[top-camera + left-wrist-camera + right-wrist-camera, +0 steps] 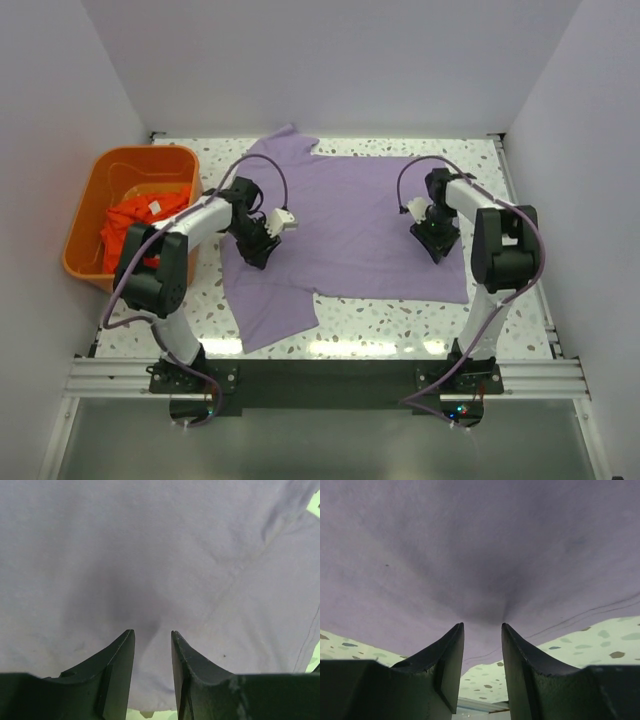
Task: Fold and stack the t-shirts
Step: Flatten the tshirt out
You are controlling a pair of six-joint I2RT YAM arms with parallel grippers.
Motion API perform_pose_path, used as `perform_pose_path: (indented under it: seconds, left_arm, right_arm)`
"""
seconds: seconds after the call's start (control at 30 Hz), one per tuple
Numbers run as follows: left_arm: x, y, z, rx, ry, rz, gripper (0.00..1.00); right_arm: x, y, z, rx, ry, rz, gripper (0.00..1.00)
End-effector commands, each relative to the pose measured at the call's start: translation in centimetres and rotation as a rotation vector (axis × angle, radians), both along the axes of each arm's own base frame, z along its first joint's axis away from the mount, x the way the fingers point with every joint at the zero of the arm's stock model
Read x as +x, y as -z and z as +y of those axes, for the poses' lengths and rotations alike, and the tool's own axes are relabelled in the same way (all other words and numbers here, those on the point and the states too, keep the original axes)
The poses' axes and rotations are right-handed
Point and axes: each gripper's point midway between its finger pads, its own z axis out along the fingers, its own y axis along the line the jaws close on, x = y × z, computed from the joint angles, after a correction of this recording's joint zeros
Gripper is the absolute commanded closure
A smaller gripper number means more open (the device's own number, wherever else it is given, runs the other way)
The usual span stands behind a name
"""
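Note:
The lavender-purple t-shirt lies spread flat across the middle of the table, one sleeve at the back and one at the near left. My left gripper points down onto its left part, and the fingertips press into the cloth with a gap between the jaws. My right gripper bears on the shirt's right part near its edge. Its jaws stand apart too, tips dimpling the fabric. Nothing is lifted by either gripper. The orange-red t-shirt lies crumpled in the basket.
An orange plastic basket stands at the table's left edge. Speckled tabletop shows just past the shirt's hem by the right gripper. White walls close in the back and both sides.

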Motion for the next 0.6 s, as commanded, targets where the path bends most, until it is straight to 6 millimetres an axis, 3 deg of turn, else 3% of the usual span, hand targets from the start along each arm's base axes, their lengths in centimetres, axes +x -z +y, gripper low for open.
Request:
perform_pose_path:
  seconds: [0.0,0.07,0.13,0.17,0.2,0.3,0.43,0.57]
  left_arm:
    - [-0.2,0.9,0.1,0.004,-0.042,-0.004,0.6]
    - [-1.9,2.0,0.6,0.017,-0.031,0.03,0.6]
    - [-4.8,3.1,0.9,0.032,0.022,0.086,0.59]
    - [-5.8,3.4,1.0,0.042,0.04,0.098,0.59]
    - [-8.1,4.3,1.2,0.067,0.075,0.136,0.59]
    - [-11.3,4.8,1.2,0.092,0.136,0.148,0.59]
    - [-13.8,4.3,0.8,0.081,0.154,0.186,0.59]
    - [-13.4,2.8,0.0,0.042,0.152,0.169,0.58]
  right_arm:
    - [-0.6,0.6,-0.9,-0.048,0.002,-0.003,0.6]
    - [-1.7,1.4,-1.4,-0.075,-0.008,0.011,0.6]
    - [-2.9,2.1,-1.9,-0.09,-0.021,0.034,0.6]
    - [-3.3,2.3,-1.8,-0.092,-0.032,0.04,0.6]
    - [-3.6,2.1,-1.9,-0.093,-0.034,0.039,0.6]
    - [-5.1,2.1,-1.9,-0.085,-0.039,0.057,0.6]
    - [-8.5,1.8,-1.5,-0.049,-0.046,0.119,0.6]
    - [-10.2,0.5,-0.2,0.029,-0.036,0.138,0.59]
